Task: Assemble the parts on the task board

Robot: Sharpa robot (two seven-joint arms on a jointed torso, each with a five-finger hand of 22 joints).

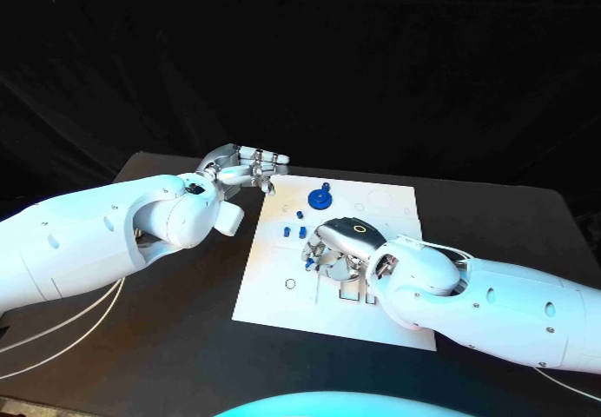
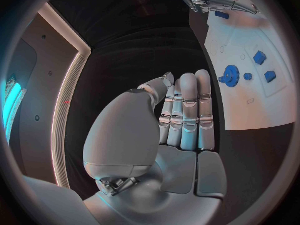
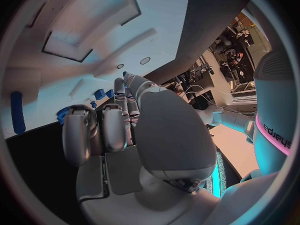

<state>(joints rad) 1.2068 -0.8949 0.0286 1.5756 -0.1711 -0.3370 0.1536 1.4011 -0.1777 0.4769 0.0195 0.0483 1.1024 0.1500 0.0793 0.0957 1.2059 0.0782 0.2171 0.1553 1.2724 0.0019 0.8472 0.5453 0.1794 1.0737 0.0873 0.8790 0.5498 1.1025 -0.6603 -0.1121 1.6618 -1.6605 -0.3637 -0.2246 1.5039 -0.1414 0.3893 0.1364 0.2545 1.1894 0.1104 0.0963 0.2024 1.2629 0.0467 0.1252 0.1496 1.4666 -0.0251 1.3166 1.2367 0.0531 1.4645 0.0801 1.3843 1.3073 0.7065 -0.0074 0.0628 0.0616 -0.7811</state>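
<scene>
The white task board (image 1: pixel 282 300) lies mid-table. A blue gear (image 1: pixel 320 198) stands near its far edge, also seen as the gear (image 2: pixel 231 76) from the left wrist. Small blue parts (image 1: pixel 294 231) lie just in front of it. My right hand (image 1: pixel 338 248) hovers over the board's middle with fingertips pointing down at the surface; it holds a small blue part. My left hand (image 1: pixel 244 165) hangs above the black table off the board's far left corner, fingers (image 2: pixel 187 110) straight and side by side, holding nothing. In the right wrist view the fingers (image 3: pixel 103 125) reach toward the board (image 3: pixel 150 15).
The board has several outlined recesses (image 3: pixel 94 32) and small holes (image 1: pixel 291 283). More blue parts (image 2: pixel 259 57) sit beside the gear, and a long blue part (image 3: pixel 17 112) lies near the board's edge. Black table (image 1: pixel 163 347) surrounds the board.
</scene>
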